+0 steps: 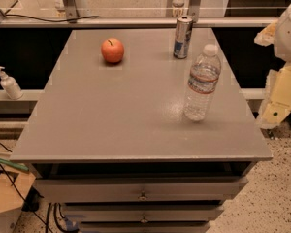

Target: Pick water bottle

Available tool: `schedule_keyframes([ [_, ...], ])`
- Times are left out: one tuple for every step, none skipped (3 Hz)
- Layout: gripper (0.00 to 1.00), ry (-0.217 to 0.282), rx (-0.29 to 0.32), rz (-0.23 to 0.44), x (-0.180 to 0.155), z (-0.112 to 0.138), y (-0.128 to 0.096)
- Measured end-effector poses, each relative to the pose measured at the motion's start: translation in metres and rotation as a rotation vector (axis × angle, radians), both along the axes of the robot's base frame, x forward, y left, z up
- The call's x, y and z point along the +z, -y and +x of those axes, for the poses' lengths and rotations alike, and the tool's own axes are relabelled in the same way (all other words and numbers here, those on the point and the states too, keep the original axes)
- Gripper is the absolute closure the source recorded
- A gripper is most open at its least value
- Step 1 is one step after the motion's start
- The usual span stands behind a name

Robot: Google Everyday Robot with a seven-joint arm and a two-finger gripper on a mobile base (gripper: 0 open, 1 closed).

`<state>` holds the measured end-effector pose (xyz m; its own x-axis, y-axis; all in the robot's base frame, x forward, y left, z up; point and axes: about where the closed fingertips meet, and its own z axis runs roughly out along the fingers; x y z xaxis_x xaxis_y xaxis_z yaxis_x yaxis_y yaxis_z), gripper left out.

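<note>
Well, the water bottle (pixel 202 84) stood upright, cap up, on the counter (pixel 111 115); my fingers (pixel 277 106) hung beyond its right edge, spread wide open.

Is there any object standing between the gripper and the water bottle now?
Nothing visible does. The gripper is beyond the right edge of the table, and only bare tabletop lies between it and the water bottle. The can stands farther back and the apple back left, both off that line.
</note>
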<state>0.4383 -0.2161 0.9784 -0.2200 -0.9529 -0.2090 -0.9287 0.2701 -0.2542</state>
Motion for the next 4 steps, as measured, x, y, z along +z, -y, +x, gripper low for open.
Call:
schedule_keyframes([
  [0.00,0.000,0.000,0.000,0.000,0.000,0.000],
  [0.00,0.017,0.021,0.038,0.003,0.002,-0.004],
  [0.00,0.035,0.085,0.129,0.003,0.009,-0.017],
  [0.00,0.049,0.168,0.262,-0.004,0.021,-0.044],
])
